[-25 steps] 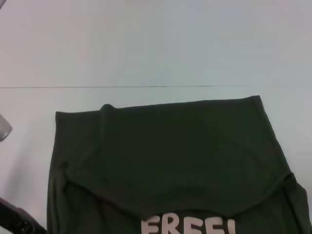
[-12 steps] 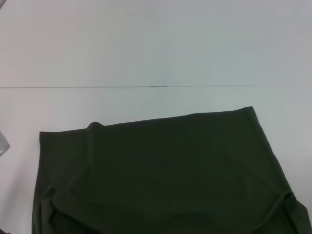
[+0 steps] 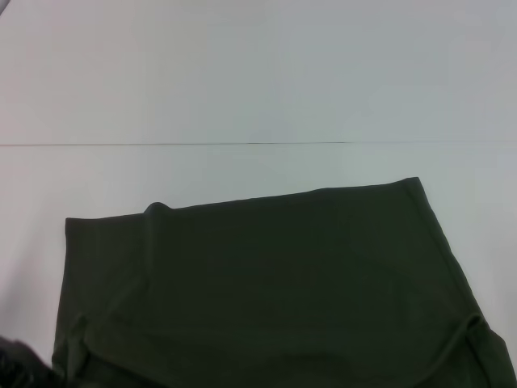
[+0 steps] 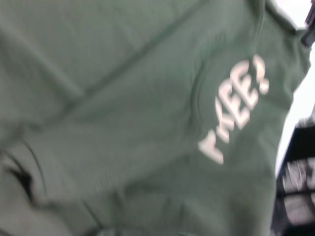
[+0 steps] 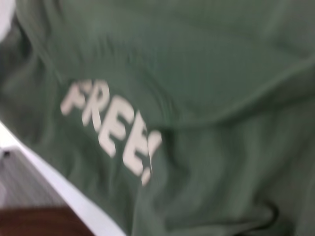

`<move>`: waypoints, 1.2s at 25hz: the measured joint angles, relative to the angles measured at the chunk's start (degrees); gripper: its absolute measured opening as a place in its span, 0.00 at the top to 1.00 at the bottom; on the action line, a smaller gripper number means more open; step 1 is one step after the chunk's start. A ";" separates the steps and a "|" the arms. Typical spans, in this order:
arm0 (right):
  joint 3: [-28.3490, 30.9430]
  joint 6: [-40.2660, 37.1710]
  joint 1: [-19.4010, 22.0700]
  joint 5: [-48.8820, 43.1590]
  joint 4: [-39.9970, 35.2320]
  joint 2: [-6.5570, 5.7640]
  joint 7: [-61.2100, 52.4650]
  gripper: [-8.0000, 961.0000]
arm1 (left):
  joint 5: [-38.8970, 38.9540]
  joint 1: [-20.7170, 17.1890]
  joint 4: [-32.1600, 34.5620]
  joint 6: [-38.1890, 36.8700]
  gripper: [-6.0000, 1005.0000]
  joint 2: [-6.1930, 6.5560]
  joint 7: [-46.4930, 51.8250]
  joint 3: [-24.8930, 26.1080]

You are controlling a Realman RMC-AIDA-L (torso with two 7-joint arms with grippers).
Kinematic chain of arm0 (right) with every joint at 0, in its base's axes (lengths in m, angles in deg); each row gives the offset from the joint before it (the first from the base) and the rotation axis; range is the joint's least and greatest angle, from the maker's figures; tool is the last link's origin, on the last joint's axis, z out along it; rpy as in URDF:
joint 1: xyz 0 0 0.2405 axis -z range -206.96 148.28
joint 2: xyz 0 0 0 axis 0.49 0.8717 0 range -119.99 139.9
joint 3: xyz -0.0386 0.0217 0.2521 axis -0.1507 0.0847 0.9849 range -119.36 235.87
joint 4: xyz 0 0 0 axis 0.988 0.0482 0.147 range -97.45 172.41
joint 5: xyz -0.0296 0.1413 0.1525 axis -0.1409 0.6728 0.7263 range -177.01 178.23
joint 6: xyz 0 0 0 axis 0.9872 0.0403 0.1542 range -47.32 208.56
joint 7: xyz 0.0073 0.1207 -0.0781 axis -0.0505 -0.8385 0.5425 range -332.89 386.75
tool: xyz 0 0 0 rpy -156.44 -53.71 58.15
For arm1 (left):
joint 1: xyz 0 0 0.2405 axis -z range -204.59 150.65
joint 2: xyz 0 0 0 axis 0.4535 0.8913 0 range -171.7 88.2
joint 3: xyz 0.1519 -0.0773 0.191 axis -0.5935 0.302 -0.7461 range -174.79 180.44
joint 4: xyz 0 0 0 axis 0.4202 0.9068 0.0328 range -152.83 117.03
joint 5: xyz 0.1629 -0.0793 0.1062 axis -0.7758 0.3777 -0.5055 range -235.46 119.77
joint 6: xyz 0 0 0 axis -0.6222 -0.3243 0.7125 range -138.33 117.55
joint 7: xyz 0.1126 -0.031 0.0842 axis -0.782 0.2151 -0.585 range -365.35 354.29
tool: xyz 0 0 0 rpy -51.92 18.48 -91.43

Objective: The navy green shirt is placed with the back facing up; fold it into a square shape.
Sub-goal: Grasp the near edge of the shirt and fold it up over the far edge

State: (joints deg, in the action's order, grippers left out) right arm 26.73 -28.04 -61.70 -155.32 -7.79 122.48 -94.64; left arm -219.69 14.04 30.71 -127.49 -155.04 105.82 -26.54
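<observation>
The navy green shirt (image 3: 275,283) lies on the white table (image 3: 258,81) and fills the near half of the head view. Its straight far edge runs from left to right, with a small bump near the left end. A folded layer shows as a curved seam at the near right. Both wrist views look closely down on the shirt (image 4: 123,123) (image 5: 206,98), where white "FREE!" letters (image 4: 236,108) (image 5: 113,132) show. A dark blurred part of my left arm or gripper (image 3: 18,365) sits at the near left corner beside the cloth. My right gripper is out of view.
A thin seam (image 3: 202,144) crosses the table beyond the shirt. In the right wrist view the table's white edge (image 5: 69,191) runs close to the lettering, with floor below it. A dark shape (image 4: 295,187) stands beside the shirt in the left wrist view.
Since a second ago the shirt's far edge slid nearer and leftward, and the lettering left the head view. In the last half second a dark shape came in at the near left corner.
</observation>
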 joint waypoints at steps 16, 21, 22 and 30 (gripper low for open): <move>8.40 10.93 -0.82 12.95 5.15 -1.35 -3.04 0.95 | 10.22 -2.20 -0.89 10.73 0.95 1.43 -1.21 14.59; 8.51 14.91 -0.26 17.49 5.17 -1.46 -3.81 0.95 | 10.64 -2.64 -2.02 14.31 0.95 1.61 0.18 15.35; 8.54 15.60 -0.12 18.48 5.18 -1.36 -3.83 0.95 | 11.13 -2.99 -2.29 15.31 0.95 1.37 0.67 15.46; 8.59 22.93 1.49 25.72 5.88 1.22 -2.85 0.95 | 19.37 -6.91 -4.38 22.87 0.94 -0.42 1.81 16.44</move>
State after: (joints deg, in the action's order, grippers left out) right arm 35.32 -5.11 -60.21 -129.61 -1.91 123.70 -97.49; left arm -200.32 7.14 26.33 -104.62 -155.46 107.63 -10.10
